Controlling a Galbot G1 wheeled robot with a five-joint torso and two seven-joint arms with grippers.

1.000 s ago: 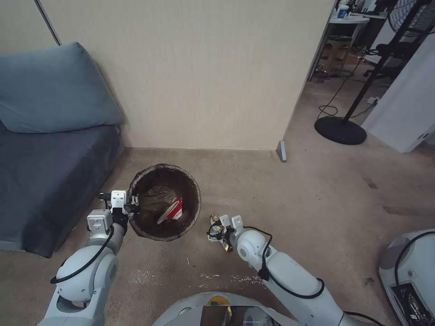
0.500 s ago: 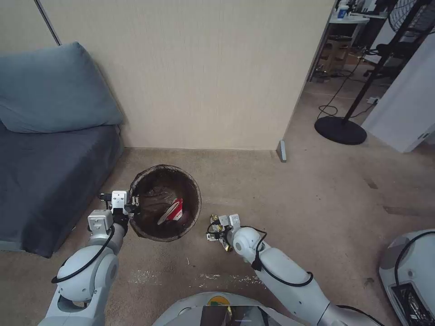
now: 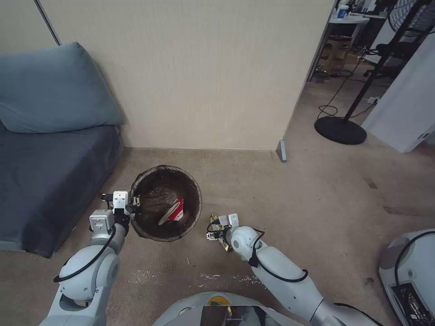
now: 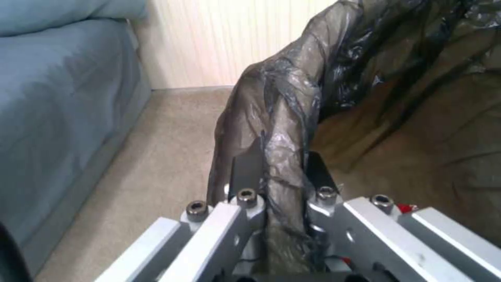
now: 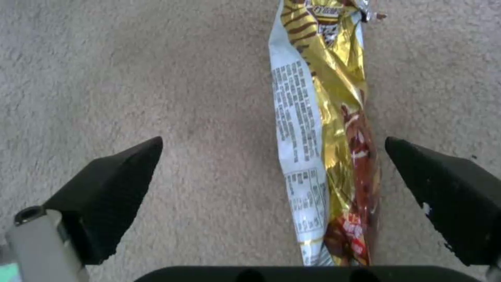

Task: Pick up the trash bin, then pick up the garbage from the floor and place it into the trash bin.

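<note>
The trash bin point(image 3: 166, 176) with its dark brown bag point(image 4: 282, 117) is held at its left rim by my left gripper point(image 3: 134, 204), which is shut on the rim point(image 4: 279, 164). A red-and-white packet point(image 3: 173, 211) lies inside the bin. To the bin's right, a yellow snack wrapper point(image 5: 326, 129) lies flat on the carpet. My right gripper point(image 3: 216, 229) hangs open just above the wrapper, its black fingers point(image 5: 112, 188) standing on either side of it. In the head view the wrapper point(image 3: 225, 245) shows partly under the gripper.
A blue sofa point(image 3: 45, 181) with a cushion stands at the left, close to the bin. A beige wall point(image 3: 204, 72) runs behind. A black fan base point(image 3: 340, 130) with cables is at the far right. Another white machine point(image 3: 410, 271) sits at the lower right.
My right arm has come down slightly lower over the wrapper. The bin and left gripper have barely moved.
</note>
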